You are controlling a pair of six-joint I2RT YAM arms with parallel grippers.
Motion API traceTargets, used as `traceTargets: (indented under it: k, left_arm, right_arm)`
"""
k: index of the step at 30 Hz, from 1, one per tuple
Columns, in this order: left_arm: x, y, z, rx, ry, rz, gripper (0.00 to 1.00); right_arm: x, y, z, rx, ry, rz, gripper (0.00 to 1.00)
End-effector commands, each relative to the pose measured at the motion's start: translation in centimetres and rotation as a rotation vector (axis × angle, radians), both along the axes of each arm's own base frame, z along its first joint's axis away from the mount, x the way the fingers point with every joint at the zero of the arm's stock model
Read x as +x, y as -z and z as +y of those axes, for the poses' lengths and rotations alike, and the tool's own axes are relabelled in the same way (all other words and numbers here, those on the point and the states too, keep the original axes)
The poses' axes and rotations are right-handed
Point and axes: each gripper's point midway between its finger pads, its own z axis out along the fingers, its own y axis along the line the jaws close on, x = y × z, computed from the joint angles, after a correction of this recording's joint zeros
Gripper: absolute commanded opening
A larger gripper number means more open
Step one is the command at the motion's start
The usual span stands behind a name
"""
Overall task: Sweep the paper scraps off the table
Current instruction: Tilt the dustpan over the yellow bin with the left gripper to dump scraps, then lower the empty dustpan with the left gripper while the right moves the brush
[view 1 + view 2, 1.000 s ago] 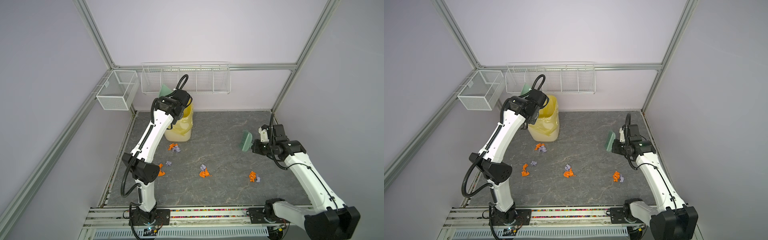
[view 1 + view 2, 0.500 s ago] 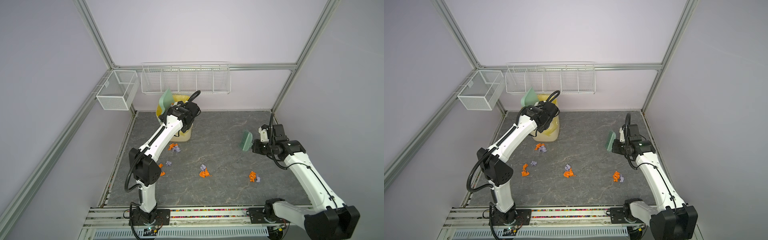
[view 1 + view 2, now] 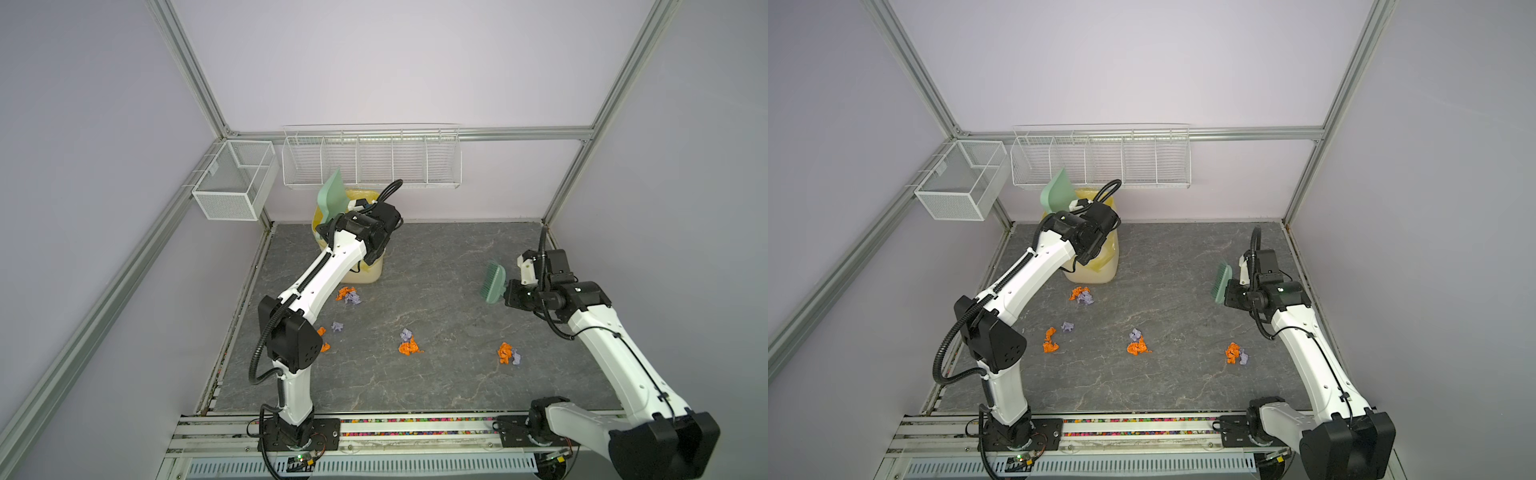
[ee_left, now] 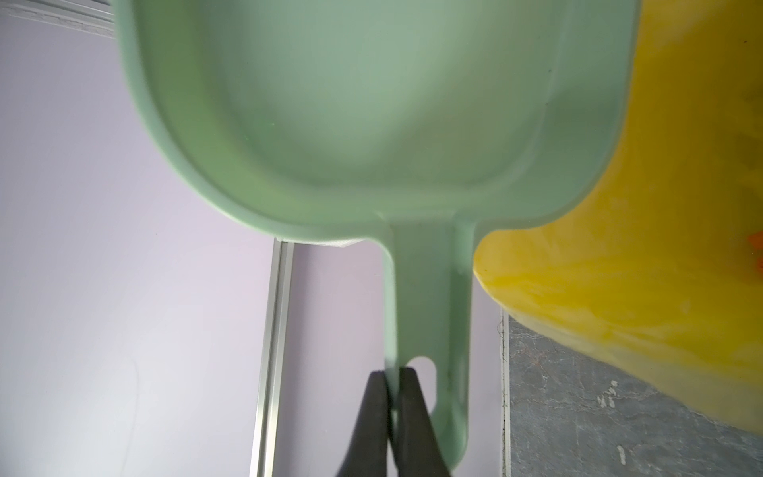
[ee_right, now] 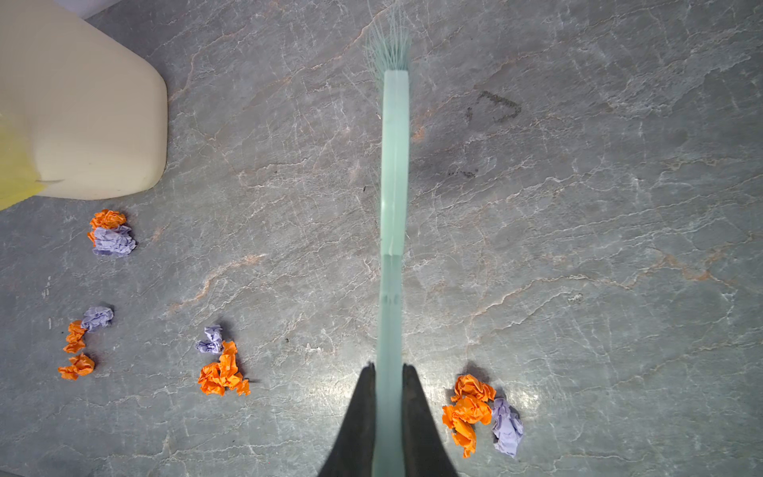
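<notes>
The left jaws are pinched tight on the rim of the handle of a pale green dustpan, right beside its hanging hole. In both top views the dustpan is raised and tipped up over the mouth of a cream bin lined with a yellow bag, in the upper middle of the frame, just under the long white wire rack. At the right of the frame the right jaws are clamped on the slim handle of a green brush. The brush is held out from the arm above the table, and its shadow falls on the stone beside it. Most of the paper scraps lie on the table in small clusters. An orange and a lavender wad touch just in front of the bin. A lavender wad and two orange ones lie left of centre by the left arm's elbow. An orange-and-lavender pair sits mid-frame. Another pair lies right of centre, nearer the bottom of the frame than the brush. No scrap touches the brush or the dustpan.
</notes>
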Motion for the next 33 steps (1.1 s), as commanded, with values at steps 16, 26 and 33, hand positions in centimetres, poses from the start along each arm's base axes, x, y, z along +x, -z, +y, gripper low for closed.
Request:
traceTargets:
  k: [16,26,33]
  left_arm:
    - [-2.1,-3.2,-1.2,-0.373,0.085,-0.046,0.0]
    - [-3.7,-2.9,-4.5,-0.583,0.195,0.009,0.0]
    - [-5.4,-3.5,-8.2,-0.746,0.337,0.042,0.0]
  right_arm:
    - [-0.1,-1.5,-0.3,-0.01,-0.001,-0.035,0.07]
    - [-0.2,-2.1,-1.6,-0.063,0.053,-0.018,0.06]
    - [-0.7,-2.5,-1.8,-0.06,0.078,-0.019,0.07]
